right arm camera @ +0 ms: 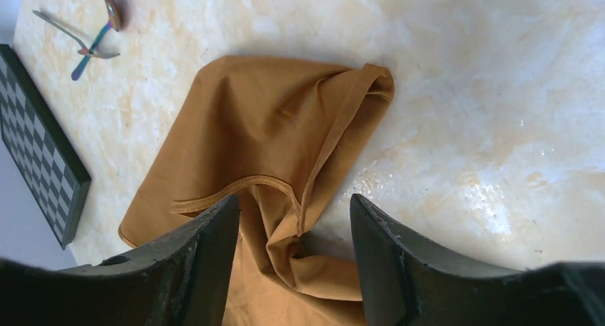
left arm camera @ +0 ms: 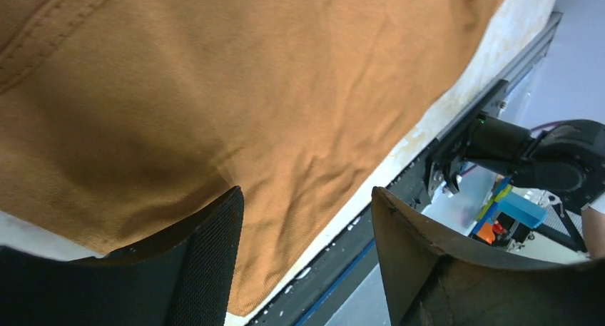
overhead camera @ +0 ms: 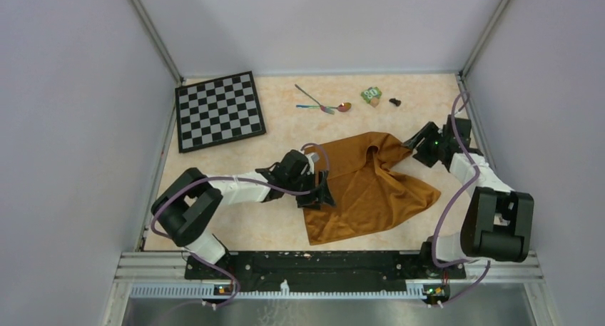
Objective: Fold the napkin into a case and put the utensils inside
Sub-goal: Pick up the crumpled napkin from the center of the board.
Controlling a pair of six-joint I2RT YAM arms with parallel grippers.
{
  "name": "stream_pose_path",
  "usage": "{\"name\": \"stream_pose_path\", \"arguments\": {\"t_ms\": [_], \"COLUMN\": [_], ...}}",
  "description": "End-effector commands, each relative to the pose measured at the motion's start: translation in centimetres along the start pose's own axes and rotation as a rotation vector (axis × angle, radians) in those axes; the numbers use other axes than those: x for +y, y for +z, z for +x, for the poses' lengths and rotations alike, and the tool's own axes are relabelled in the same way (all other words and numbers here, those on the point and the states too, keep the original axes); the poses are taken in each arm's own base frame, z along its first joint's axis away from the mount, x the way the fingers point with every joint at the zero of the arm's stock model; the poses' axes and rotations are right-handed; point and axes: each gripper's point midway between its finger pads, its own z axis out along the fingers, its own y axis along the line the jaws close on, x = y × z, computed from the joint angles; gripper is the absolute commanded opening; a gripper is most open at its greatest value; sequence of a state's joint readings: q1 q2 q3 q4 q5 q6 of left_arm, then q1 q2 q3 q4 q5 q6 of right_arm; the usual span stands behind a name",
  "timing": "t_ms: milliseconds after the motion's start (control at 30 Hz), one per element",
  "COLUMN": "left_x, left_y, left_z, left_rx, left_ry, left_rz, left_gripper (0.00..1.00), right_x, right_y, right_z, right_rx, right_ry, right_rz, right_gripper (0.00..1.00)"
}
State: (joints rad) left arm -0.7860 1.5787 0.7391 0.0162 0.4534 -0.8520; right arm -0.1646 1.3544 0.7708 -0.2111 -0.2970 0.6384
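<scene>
The orange-brown napkin [overhead camera: 367, 187] lies crumpled in the middle of the table, its far right corner folded over and bunched; it also shows in the left wrist view [left arm camera: 214, 90] and the right wrist view [right arm camera: 271, 133]. My left gripper [overhead camera: 319, 190] is open at the napkin's left edge, empty, jaws just above the cloth [left arm camera: 303, 205]. My right gripper [overhead camera: 414, 146] is open above the bunched far right corner [right arm camera: 294, 212], holding nothing. The two utensils [overhead camera: 324, 106] lie crossed on the table at the back, also in the right wrist view [right arm camera: 93, 37]. No case shape shows.
A black-and-white chessboard [overhead camera: 218, 110] lies at the back left. A small green block [overhead camera: 370, 95] and a small dark piece [overhead camera: 394, 101] sit at the back right near the utensils. The table's near edge and a metal rail [left arm camera: 456, 126] lie just past the napkin.
</scene>
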Motion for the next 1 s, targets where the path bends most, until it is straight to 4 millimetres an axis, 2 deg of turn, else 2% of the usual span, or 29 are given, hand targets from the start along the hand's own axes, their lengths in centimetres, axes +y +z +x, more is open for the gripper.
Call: {"name": "stream_pose_path", "arguments": {"t_ms": [0, 67, 167, 267, 300, 400, 467, 533, 600, 733, 867, 967], "left_x": [0.2, 0.7, 0.6, 0.9, 1.2, 2.2, 3.4, 4.0, 4.7, 6.5, 5.8, 5.6], "left_y": [0.4, 0.0, -1.0, -2.2, -2.7, -4.3, -5.3, -6.0, -6.6, -7.4, -6.5, -5.5], "left_z": [-1.2, -1.1, -1.3, -2.5, -3.1, -5.6, -6.5, -7.9, -9.3, -12.1, -14.5, -15.7], "left_rx": [-0.073, -0.094, -0.136, -0.213, -0.243, -0.338, -0.335, -0.359, -0.391, -0.443, -0.465, -0.47], "left_ry": [-0.022, -0.025, -0.028, -0.039, -0.043, -0.02, -0.02, -0.022, -0.023, -0.033, 0.028, 0.04], "left_rz": [0.0, -0.018, -0.023, -0.071, -0.107, -0.245, -0.33, -0.347, -0.355, -0.38, -0.32, -0.31], "left_gripper": [0.7, 0.7, 0.72, 0.82, 0.87, 0.94, 0.94, 0.91, 0.85, 0.85, 0.86, 0.79], "right_x": [0.9, 1.0, 1.5, 1.9, 2.0, 2.3, 2.4, 2.6, 3.3, 3.7, 3.8, 3.7], "right_y": [1.3, 1.9, 2.6, 3.3, 3.5, 3.4, 3.1, 2.6, 2.0, 1.6, 1.7, 1.9], "right_z": [-0.1, 0.4, 1.2, 1.9, 2.2, 2.1, 1.7, 1.4, 1.1, 0.9, 1.2, 1.4], "right_rx": [0.031, 0.061, 0.085, 0.1, 0.105, 0.103, 0.09, 0.084, 0.072, 0.059, 0.077, 0.086], "right_ry": [0.007, 0.02, 0.027, 0.024, 0.028, 0.043, 0.047, 0.049, 0.043, 0.034, 0.022, 0.016], "right_rz": [-0.056, -0.07, -0.084, -0.086, -0.09, -0.097, -0.085, -0.079, -0.102, -0.118, -0.132, -0.141], "right_gripper": [0.54, 0.48, 0.46, 0.46, 0.43, 0.18, 0.0, 0.0, 0.0, 0.0, 0.0, 0.0]}}
